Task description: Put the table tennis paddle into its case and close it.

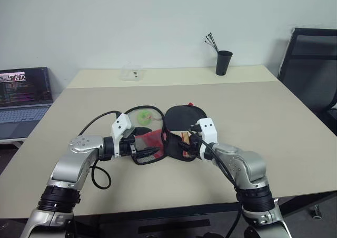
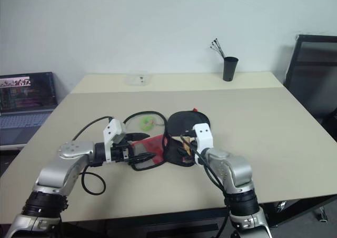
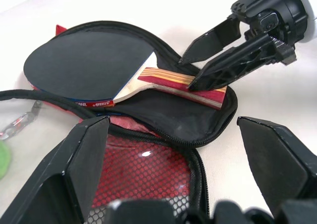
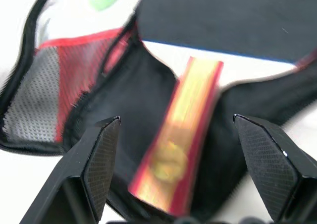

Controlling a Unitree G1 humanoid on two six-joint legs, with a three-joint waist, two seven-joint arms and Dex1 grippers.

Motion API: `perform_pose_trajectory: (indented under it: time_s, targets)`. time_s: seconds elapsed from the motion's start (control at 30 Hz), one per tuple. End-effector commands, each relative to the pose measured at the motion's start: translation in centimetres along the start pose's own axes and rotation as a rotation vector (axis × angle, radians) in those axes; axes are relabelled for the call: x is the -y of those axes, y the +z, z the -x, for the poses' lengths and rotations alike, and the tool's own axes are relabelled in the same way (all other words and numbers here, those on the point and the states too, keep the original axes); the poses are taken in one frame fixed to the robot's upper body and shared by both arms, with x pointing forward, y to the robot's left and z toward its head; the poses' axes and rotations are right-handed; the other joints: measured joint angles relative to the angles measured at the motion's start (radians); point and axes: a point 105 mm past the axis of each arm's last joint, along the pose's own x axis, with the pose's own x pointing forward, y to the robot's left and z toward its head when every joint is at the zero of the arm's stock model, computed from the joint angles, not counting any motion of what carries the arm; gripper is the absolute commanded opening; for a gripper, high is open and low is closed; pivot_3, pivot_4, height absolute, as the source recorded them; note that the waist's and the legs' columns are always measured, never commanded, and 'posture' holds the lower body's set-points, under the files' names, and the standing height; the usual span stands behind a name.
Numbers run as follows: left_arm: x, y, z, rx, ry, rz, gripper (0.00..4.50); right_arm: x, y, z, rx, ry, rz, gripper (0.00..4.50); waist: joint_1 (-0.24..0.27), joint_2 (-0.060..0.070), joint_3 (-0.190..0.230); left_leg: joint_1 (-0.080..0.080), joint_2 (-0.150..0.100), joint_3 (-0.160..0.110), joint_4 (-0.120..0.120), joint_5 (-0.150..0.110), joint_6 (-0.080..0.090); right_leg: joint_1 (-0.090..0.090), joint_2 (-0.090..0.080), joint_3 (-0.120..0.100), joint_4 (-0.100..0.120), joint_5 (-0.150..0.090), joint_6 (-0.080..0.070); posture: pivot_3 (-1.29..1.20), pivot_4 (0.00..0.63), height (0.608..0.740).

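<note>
The case [image 1: 176,116] lies unzipped and spread open on the table. The table tennis paddle [image 3: 89,60] rests inside its right half, black face up, with the wooden handle [image 3: 183,83] pointing toward me. The case's red mesh flap [image 3: 148,169] is folded out to the left. My left gripper [image 3: 171,130] hovers open over that flap with nothing clamped. My right gripper [image 4: 176,119] is open too, its fingers [image 3: 213,70] straddling the handle [image 4: 178,144] without closing on it.
A green tag on a chain [image 1: 144,117] lies just behind the flap. At the table's far edge stand a black cup with sticks [image 1: 224,62] and a clear plastic box [image 1: 131,73]. A laptop [image 1: 23,98] sits at left, a black chair [image 1: 310,64] at right.
</note>
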Motion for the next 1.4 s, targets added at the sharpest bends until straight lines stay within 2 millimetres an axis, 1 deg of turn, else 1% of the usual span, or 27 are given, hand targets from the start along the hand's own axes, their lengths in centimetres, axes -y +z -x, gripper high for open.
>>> perform_pose_trajectory:
  time_s: [0.03, 0.2, 0.4, 0.5, 0.57, 0.73, 0.97, 1.13, 1.27, 1.4]
  targets:
    - [-0.6, 1.1, 0.7, 0.022, 0.025, -0.044, 4.5, -0.6, 1.0, -0.4, 0.044, -0.007, 0.054, 3.98, 0.0, 0.0, 0.0, 0.0, 0.0, 0.0, 0.0, 0.0, 0.0, 0.0, 0.0, 0.0, 0.0, 0.0, 0.0, 0.0, 0.15, 0.74]
    - [-0.5, 1.0, 0.8, 0.021, 0.031, -0.042, 4.5, 0.7, 0.1, -1.1, 0.016, -0.079, 0.095, 3.98, 0.0, 0.0, 0.0, 0.0, 0.0, 0.0, 0.0, 0.0, 0.0, 0.0, 0.0, 0.0, 0.0, 0.0, 0.0, 0.0, 0.15, 0.74]
    - [-0.5, 1.0, 0.8, 0.023, 0.036, -0.04, 4.5, 0.7, -0.9, -1.1, -0.008, -0.079, 0.137, 3.98, 0.0, 0.0, 0.0, 0.0, 0.0, 0.0, 0.0, 0.0, 0.0, 0.0, 0.0, 0.0, 0.0, 0.0, 0.0, 0.0, 0.15, 0.74]
    - [-0.5, 0.9, 0.8, 0.024, 0.038, -0.039, 4.5, 0.9, -1.2, -1.1, -0.014, -0.092, 0.171, 3.46, 0.001, 0.0, 0.0, 0.0, 0.0, 0.0, 0.0, 0.0, 0.0, 0.0, 0.0, 0.0, 0.0, 0.0, 0.0, 0.0, 0.15, 0.74]
    - [-0.5, 0.9, 0.8, 0.024, 0.038, -0.039, 4.5, 1.3, -1.5, -1.1, -0.021, -0.106, 0.19, 2.73, 0.001, 0.0, 0.0, 0.0, 0.0, 0.0, 0.0, 0.0, 0.0, 0.0, 0.0, 0.0, 0.0, 0.0, 0.0, 0.0, 0.15, 0.74]
    - [-0.5, 1.0, 0.8, 0.025, 0.038, -0.041, 4.5, 2.4, -1.9, -0.7, -0.029, -0.141, 0.217, 1.33, 0.001, 0.0, 0.0, 0.0, 0.0, 0.0, 0.0, 0.0, 0.0, 0.0, 0.0, 0.0, 0.0, 0.0, 0.0, 0.0, 0.15, 0.74]
    - [-0.4, 1.1, 0.7, 0.028, 0.034, -0.041, 4.5, 4.0, -2.2, -0.2, -0.04, -0.176, 0.228, 1.31, 0.014, 0.0, 0.0, 0.0, -0.001, 0.0, 0.001, 0.0, 0.0, 0.002, -0.001, -0.001, -0.001, 0.0, 0.0, 0.0, 0.15, 0.74]
    - [-0.4, 1.2, 0.6, 0.032, 0.032, -0.045, 4.5, 5.2, -1.2, 0.4, -0.012, -0.224, 0.212, 1.31, 0.025, 0.0, 0.0, 0.0, -0.001, 0.0, 0.001, 0.0, 0.0, 0.002, -0.002, -0.001, -0.001, 0.0, 0.0, 0.0, 0.15, 0.74]
    - [-0.5, 1.3, 0.6, 0.035, 0.033, -0.048, 4.5, 5.1, -0.9, 0.9, -0.006, -0.23, 0.19, 1.31, 0.033, 0.0, 0.0, 0.0, -0.001, 0.0, 0.001, 0.0, 0.0, 0.002, -0.002, -0.001, -0.001, 0.0, 0.0, 0.0, 0.15, 0.74]
    - [-0.5, 1.3, 0.6, 0.037, 0.033, -0.048, 4.5, 4.5, -0.7, 1.3, 0.003, -0.23, 0.159, 1.31, 0.032, 0.0, 0.0, -0.001, -0.001, 0.0, 0.001, 0.0, 0.0, 0.002, -0.002, -0.001, -0.002, 0.0, 0.0, 0.0, 0.15, 0.74]
